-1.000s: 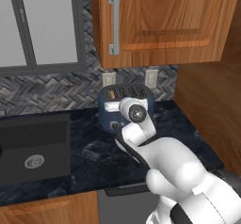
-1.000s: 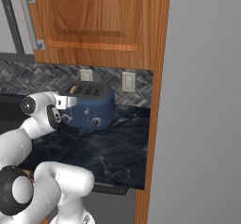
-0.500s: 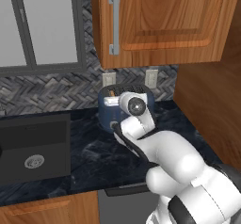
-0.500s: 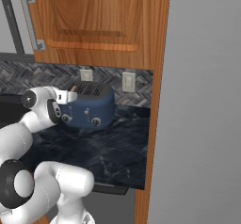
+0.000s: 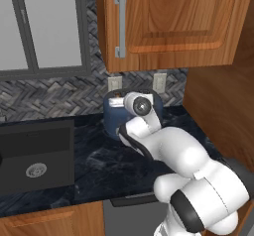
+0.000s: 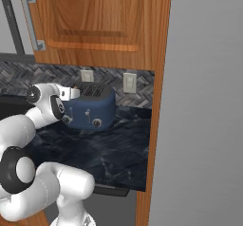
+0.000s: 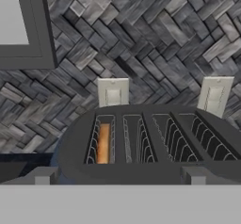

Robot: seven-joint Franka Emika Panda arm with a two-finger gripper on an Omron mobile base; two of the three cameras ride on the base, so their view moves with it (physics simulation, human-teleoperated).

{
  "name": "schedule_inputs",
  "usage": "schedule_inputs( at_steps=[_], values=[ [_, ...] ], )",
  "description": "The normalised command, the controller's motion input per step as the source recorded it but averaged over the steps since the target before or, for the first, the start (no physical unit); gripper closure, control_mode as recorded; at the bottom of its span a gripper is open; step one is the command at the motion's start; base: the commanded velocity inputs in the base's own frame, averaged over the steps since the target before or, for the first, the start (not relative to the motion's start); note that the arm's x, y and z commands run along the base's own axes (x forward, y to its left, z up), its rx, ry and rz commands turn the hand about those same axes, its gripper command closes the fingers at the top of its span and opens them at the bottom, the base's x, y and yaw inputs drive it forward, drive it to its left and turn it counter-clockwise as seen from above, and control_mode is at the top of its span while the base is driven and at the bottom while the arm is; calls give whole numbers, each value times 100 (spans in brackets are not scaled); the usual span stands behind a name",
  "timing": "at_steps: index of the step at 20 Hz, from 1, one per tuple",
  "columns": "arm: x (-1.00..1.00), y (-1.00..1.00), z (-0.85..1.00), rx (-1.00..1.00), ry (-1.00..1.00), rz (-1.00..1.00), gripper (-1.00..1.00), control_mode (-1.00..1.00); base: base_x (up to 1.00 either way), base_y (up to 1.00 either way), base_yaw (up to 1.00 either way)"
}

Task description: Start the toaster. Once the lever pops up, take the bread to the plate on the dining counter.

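Hovering wide open and empty above the toaster [image 7: 155,145], the pincer [image 7: 117,176] could miss its front lever and nudge the bread [image 7: 103,143] in the leftmost slot.

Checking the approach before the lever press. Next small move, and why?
Probably keep raising the open gripper, away from the toaster's levers. The hand view looks across the top slots: bread sits near the top of the leftmost one, so toasting looks not yet started, and the fingertips hover at the near top edge, touching nothing. Which lever serves that slot I cannot tell.
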Motion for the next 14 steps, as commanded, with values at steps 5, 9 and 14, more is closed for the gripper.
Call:
schedule_inputs(
  at_steps=[5,9,14],
  values=[
    [17,0,0,0,0,0,-100,-100,0,0,0],
    [9,0,0,0,0,0,-100,-100,0,0,0],
    [9,3,0,0,0,0,-100,-100,0,0,0]
  ],
)
